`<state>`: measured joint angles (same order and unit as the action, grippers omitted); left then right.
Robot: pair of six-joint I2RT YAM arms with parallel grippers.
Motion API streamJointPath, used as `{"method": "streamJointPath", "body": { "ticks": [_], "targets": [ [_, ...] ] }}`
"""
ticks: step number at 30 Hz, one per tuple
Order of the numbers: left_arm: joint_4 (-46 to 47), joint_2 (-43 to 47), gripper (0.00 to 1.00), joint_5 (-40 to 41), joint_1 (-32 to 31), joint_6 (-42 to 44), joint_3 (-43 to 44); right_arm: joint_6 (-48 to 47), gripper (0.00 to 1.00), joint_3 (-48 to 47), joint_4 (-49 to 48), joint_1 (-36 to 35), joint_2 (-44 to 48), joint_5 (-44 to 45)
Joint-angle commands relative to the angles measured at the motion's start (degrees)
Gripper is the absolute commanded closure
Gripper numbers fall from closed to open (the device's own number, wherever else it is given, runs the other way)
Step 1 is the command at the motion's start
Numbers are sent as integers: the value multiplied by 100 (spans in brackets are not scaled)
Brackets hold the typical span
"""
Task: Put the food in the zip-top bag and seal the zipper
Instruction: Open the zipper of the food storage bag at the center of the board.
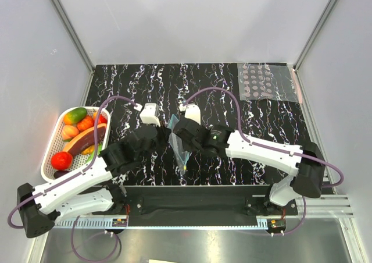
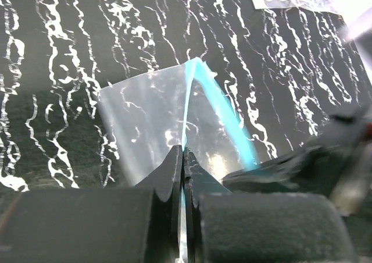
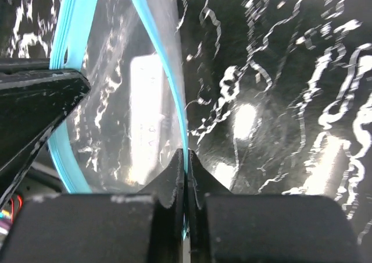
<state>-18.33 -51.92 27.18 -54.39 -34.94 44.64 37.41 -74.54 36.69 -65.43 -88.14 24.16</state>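
The clear zip-top bag (image 1: 181, 152) hangs between my two grippers above the middle of the table. My left gripper (image 1: 167, 137) is shut on one side of the bag's mouth (image 2: 145, 114). My right gripper (image 1: 176, 132) is shut on the other side, on the light blue zipper (image 3: 165, 71). The two blue strips stand apart, so the mouth is open. The zipper also shows in the left wrist view (image 2: 224, 114). The food lies in the white basket (image 1: 51, 144) at the left: a green-and-orange fruit (image 1: 75, 115), an orange fruit (image 1: 86, 123) and a peach-pink fruit (image 1: 70, 131).
The basket also holds a red tomato (image 1: 61, 160) and a long brown piece of food (image 1: 87, 139). A clear sheet with grey dots (image 1: 267, 82) lies at the back right corner. White walls enclose the black marbled table (image 1: 244, 123).
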Motion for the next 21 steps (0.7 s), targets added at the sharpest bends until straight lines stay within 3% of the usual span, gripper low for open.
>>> {"method": "streamJointPath", "body": {
  "ticks": [1, 14, 21],
  "targets": [
    [75, 86, 100, -45, 252, 180, 168, -14, 100, -491, 558, -14, -10, 747],
    [-224, -441, 100, -600, 464, 733, 133, -243, 100, -571, 1402, 416, -11, 1143],
    [487, -319, 100, -653, 482, 664, -597, -436, 100, -438, 1455, 619, 218, 1161]
  ]
}}
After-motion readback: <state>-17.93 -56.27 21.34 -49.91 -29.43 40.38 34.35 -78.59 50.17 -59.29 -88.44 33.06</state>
